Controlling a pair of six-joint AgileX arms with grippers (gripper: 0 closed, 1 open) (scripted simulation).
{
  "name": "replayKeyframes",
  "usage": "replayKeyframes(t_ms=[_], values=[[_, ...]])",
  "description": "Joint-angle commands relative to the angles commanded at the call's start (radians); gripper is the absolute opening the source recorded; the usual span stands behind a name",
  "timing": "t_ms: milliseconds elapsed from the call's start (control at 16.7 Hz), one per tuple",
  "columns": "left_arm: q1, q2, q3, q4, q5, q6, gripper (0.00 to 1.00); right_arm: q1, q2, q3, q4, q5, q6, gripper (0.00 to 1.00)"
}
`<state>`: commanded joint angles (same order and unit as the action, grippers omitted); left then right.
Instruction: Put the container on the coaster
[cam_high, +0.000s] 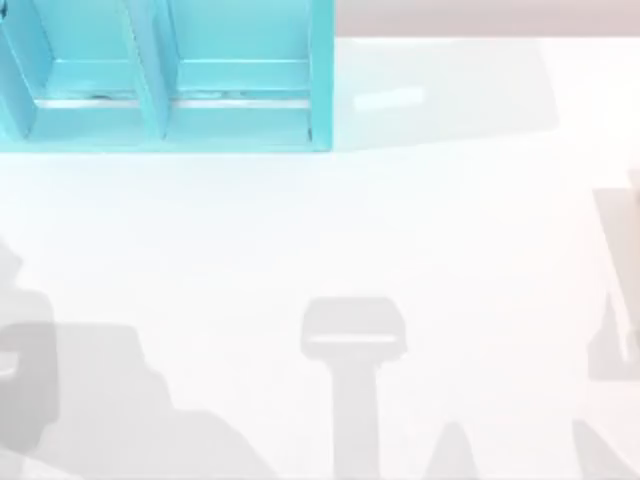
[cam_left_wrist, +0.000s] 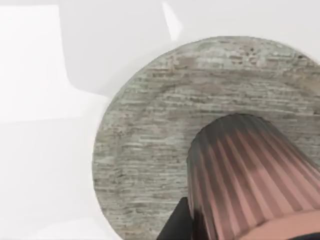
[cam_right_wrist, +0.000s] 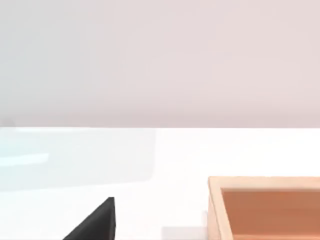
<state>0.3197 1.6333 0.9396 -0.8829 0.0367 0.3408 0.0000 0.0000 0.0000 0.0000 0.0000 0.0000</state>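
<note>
White desk, teal shelf unit (cam_high: 165, 75) at far left corner. Placing step, seemingly: ribbed copper container (cam_left_wrist: 255, 180) hanging over grey round coaster (cam_left_wrist: 150, 150), left gripper clamped on it, one dark finger (cam_left_wrist: 177, 225) visible. Next: lower gently, release.

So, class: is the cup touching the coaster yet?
Cannot tell. In the left wrist view the cup overlaps the coaster, hiding its own base, so neither contact nor gap shows plainly.

We see bright, even light washing the white table (cam_high: 450, 230) nearly featureless. Soft grey shadows lie below the teal shelf (cam_high: 165, 75), edges blurred. The coaster (cam_left_wrist: 150, 150) shows crisp grain beside a pale shadow.
</note>
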Motion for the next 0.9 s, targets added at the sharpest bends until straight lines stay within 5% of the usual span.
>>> replayKeyframes(t_ms=[540,900], values=[[0.0,0.0,0.0,0.0,0.0,0.0,0.98,0.0,0.0,0.0,0.0,0.0,0.0,1.0],[0.0,0.0,0.0,0.0,0.0,0.0,1.0,0.0,0.0,0.0,0.0,0.0,0.0,1.0]])
